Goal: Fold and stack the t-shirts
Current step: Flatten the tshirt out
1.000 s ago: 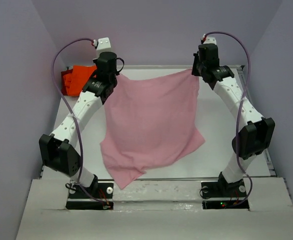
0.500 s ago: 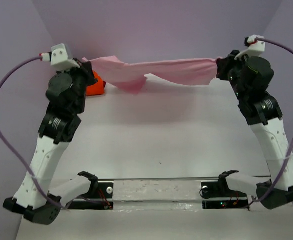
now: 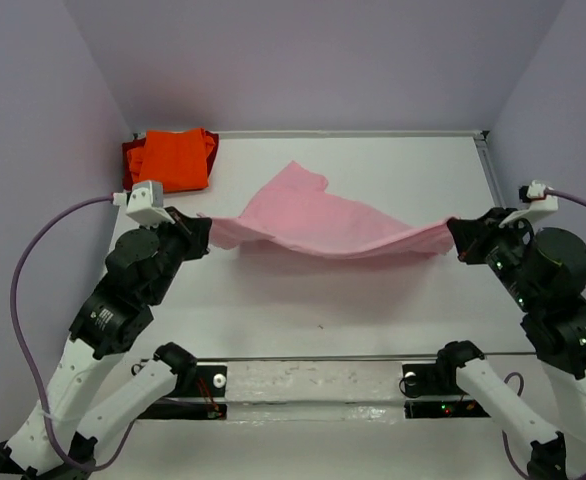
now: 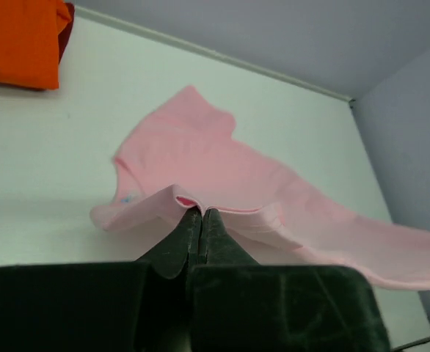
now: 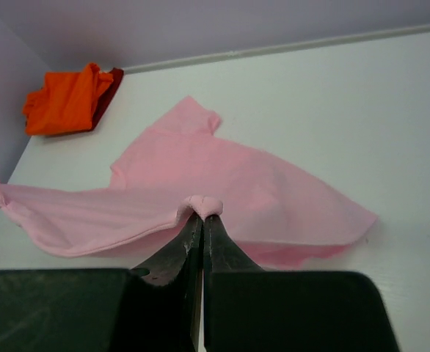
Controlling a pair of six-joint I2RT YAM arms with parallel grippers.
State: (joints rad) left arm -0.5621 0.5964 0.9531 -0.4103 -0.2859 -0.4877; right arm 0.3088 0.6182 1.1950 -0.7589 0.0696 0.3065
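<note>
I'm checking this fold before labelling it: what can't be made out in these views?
1. Top view, the orange stack: the number of shirts, since the layers cover one another.
2. Left wrist view: the same stack is cut off by the upper-left edge.
3. Wrist views, the pink t-shirt: which part the left gripper and right gripper pinch, as the cloth bunches at the tips.

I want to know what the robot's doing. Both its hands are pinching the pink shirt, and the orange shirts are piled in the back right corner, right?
Nearly. The left gripper and right gripper do pinch the pink shirt, but the orange shirts are piled in the back left corner, as the top view shows.
</note>
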